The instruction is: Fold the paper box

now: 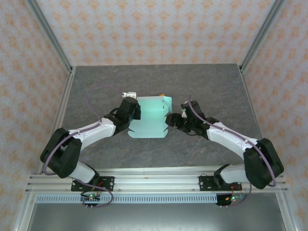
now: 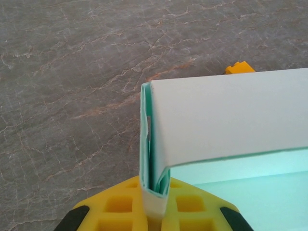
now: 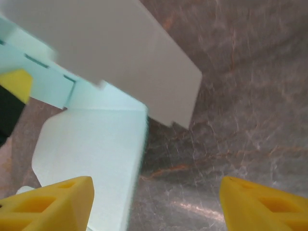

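The paper box (image 1: 150, 117) is pale mint-green card, partly folded, lying mid-table between the two arms with panels standing up. My left gripper (image 1: 136, 111) is shut on its left edge. In the left wrist view the folded card layers (image 2: 155, 159) are pinched between the yellow fingers (image 2: 120, 207), and a pale panel (image 2: 231, 115) stretches to the right. My right gripper (image 1: 172, 119) is open beside the box's right side. Its yellow fingertips (image 3: 53, 202) stand wide apart, with a mint flap (image 3: 91, 159) over the left one and bare table between them.
A tiny orange cube (image 1: 162, 96) peeks out just behind the box; its top shows in the left wrist view (image 2: 239, 68). The grey marble-patterned table (image 1: 211, 86) spreads all round. Patterned walls and metal frame rails (image 1: 57, 48) close in the sides.
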`<state>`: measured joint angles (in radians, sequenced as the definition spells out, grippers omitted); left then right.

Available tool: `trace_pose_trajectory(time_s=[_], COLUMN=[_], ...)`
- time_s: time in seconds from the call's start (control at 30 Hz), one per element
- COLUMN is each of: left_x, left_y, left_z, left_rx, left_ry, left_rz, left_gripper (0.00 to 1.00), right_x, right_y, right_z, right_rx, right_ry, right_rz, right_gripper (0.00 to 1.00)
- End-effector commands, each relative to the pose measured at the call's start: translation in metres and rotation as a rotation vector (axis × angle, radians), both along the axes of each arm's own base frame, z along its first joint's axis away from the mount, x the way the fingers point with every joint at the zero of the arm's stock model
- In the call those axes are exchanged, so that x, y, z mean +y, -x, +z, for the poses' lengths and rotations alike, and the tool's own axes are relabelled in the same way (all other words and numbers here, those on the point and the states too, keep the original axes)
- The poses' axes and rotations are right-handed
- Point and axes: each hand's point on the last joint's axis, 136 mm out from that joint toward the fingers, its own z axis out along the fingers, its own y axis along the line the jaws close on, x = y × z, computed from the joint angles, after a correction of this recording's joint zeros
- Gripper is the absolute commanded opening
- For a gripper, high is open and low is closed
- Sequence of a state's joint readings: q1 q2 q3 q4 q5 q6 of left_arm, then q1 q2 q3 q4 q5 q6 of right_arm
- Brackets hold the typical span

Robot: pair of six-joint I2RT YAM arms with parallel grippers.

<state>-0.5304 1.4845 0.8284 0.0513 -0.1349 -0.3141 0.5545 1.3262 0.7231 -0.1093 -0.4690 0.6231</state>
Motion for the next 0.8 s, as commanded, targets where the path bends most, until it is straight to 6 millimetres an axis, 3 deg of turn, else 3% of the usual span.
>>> trace_pose_trajectory(time_s=[0.0,0.17,0.3,0.57,0.77], left_x=[-0.005,-0.005,-0.004,0.011,0.016], left_y=[-0.004,-0.003,-0.003,-0.003,-0.004], left_z=[0.004,0.008,0.012,0.020,0.029], left_rx=[0.000,-0.007,-0.017,-0.039,-0.061], left_ry=[0.013,0.022,0.032,0.009,0.019], left_rz=[0.000,0.003,0.013,0.088,0.130], left_gripper=[0.08,0.08,0.08,0.08,0.08], right_x=[0.020,0.027,0.035,0.023,0.019], right_y=[-0.013,-0.023,-0.029,-0.032,-0.032], right_z=[0.017,0.016,0.028,0.071,0.095], right_rx=[-0.018,-0.007,-0.006,-0.099,-0.152], right_ry=[-0.173,-0.304,-0.422,-0.587,-0.696], right_rz=[-0.053,-0.137,-0.163,-0.250,-0.300], right_gripper=[0.59,0.35,0.21,0.04,0.00])
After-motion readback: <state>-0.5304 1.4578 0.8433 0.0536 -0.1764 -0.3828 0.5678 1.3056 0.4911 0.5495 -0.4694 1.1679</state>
